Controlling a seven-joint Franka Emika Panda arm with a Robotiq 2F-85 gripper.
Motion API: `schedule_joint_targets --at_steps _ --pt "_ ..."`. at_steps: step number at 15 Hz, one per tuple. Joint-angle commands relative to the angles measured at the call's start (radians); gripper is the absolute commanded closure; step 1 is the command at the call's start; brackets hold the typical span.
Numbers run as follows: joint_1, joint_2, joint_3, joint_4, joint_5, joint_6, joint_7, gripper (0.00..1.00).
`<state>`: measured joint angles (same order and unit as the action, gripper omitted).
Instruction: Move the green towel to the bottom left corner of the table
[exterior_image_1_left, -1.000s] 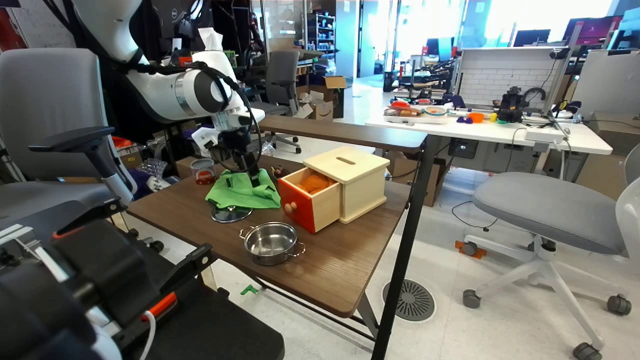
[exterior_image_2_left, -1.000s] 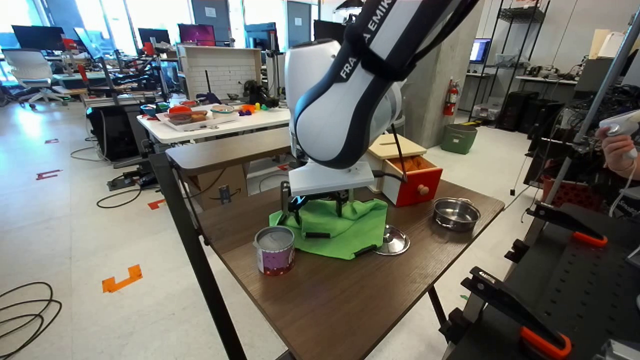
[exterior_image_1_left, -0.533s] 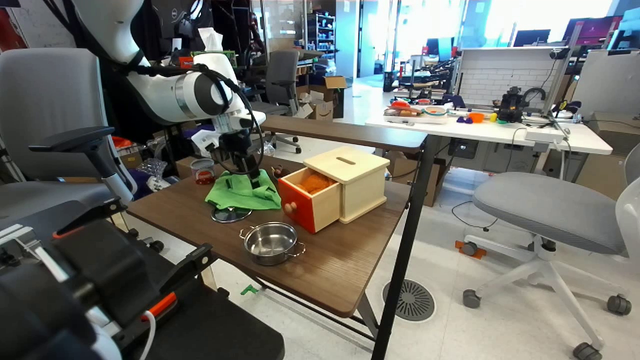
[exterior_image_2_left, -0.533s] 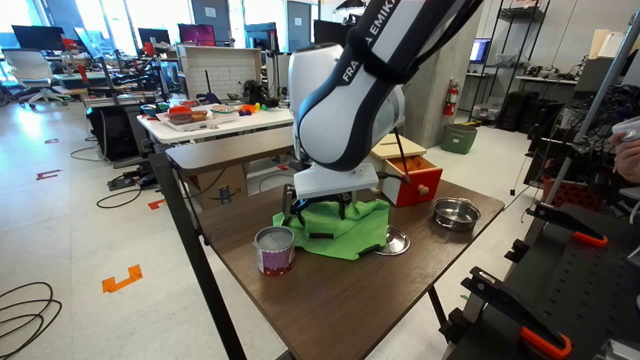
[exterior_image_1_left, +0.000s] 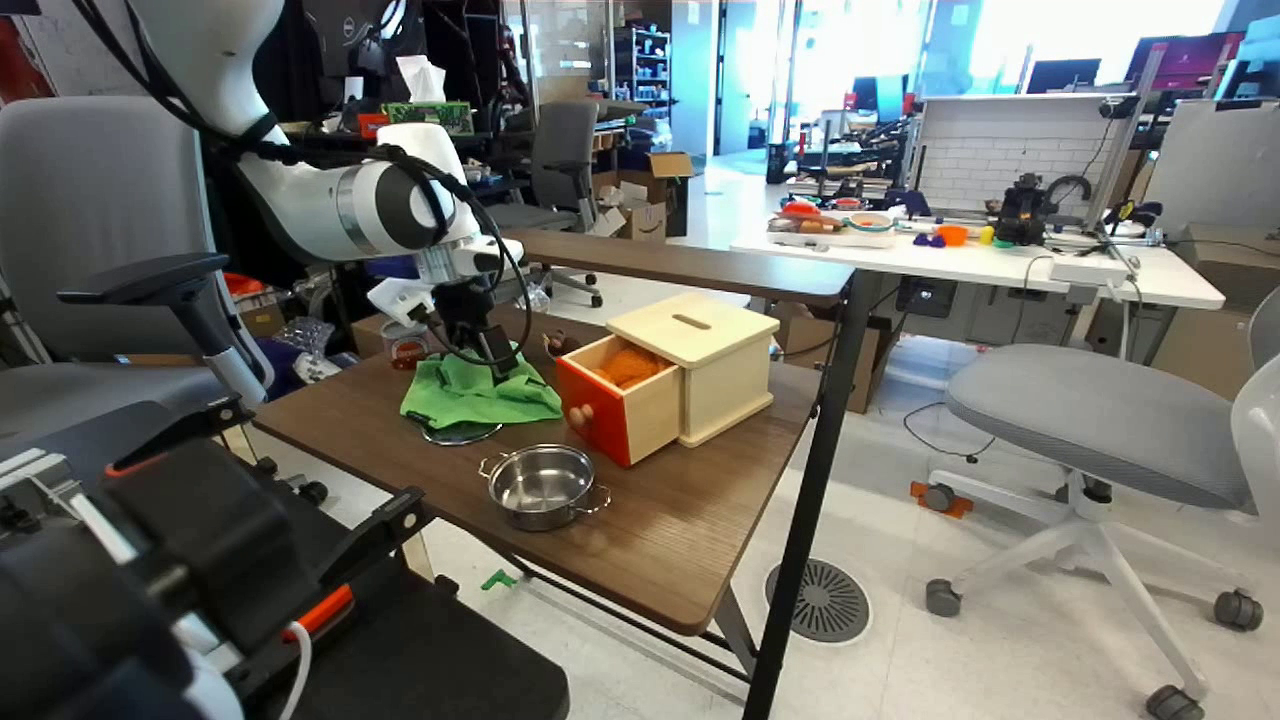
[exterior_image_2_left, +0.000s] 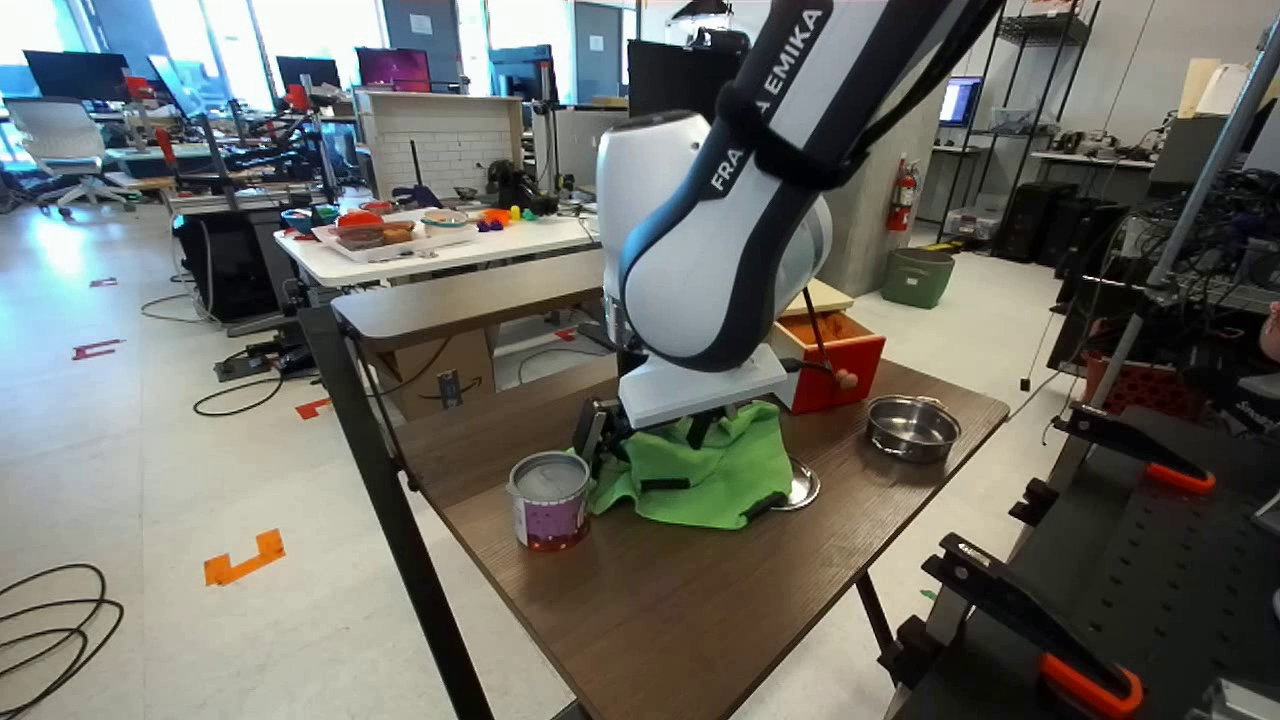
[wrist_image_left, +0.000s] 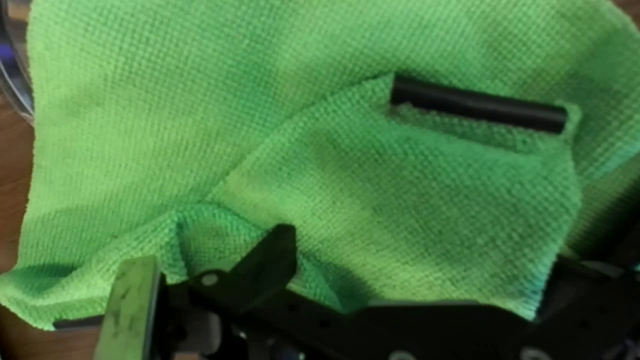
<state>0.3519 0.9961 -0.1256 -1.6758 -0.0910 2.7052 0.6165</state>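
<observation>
See the green towel (exterior_image_2_left: 715, 480) crumpled on the counter (exterior_image_2_left: 680, 620), near the drawer box (exterior_image_1_left: 700, 375) and lapping over part of the lid (exterior_image_2_left: 805, 483). Find the hand (exterior_image_2_left: 645, 450) low over the towel, with jaws spread wide in the wrist view and no pinched fold made out between them; cannot tell about pressure on the fabric. Would judge the task at an early stage: has the reach done, but seems to lack a grasp, a carry and a setting-down. Cannot fix the intended bottom left corner from these views, though would call the towel apart from every counter corner in sight. Notice on the brown surface a steel pot (exterior_image_1_left: 545, 490) near the drawer box and a can (exterior_image_2_left: 550, 505) farther from it. In an exterior view, note behind the drawer box a raised brown shelf (exterior_image_1_left: 680, 266), well beyond it a white desk (exterior_image_1_left: 960, 261), and well apart from it a grey chair (exterior_image_1_left: 100, 220)
</observation>
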Motion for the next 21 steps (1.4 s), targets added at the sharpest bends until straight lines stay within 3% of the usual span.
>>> schedule_joint_targets --at_steps 1,12,21 --pt "-0.003 -0.057 0.019 -0.136 0.011 0.080 -0.091 0.00" --pt "0.014 -0.187 0.054 -0.382 0.009 0.265 -0.290 0.00" --pt "-0.003 -0.132 0.120 -0.415 -0.033 0.397 -0.534 0.00"
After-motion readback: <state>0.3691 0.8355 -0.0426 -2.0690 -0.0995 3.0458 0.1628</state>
